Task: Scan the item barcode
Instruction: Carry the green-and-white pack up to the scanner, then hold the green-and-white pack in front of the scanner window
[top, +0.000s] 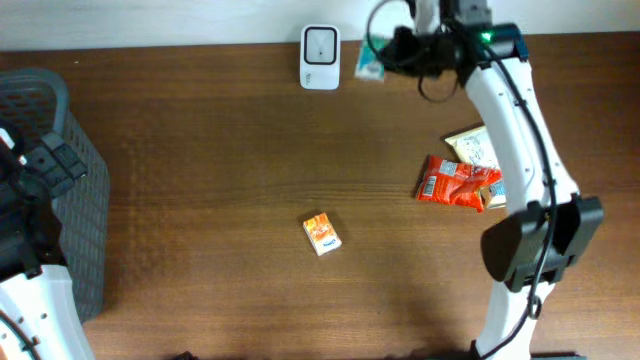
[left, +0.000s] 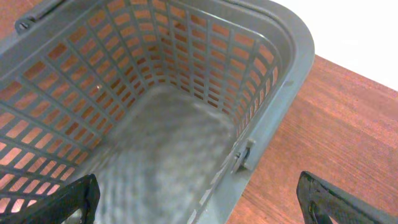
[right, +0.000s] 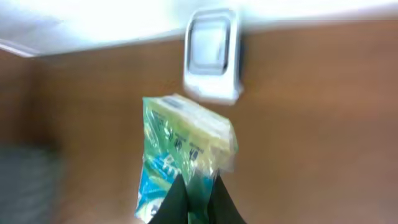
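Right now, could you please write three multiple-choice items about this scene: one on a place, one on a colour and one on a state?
1. Where does the white scanner stand on the table?
A. at the far edge
B. at the near edge
C. at the left edge

2. What colour is the packet in the right tool?
A. red
B. green
C. black

3. What is the state of the left tool?
A. shut on the packet
B. open above the grey basket
C. shut, holding nothing

Answers:
1 A, the overhead view shows it at the far edge.
2 B, the right wrist view shows a green wrapper pinched there.
3 B, its jaws stand wide apart over the basket.
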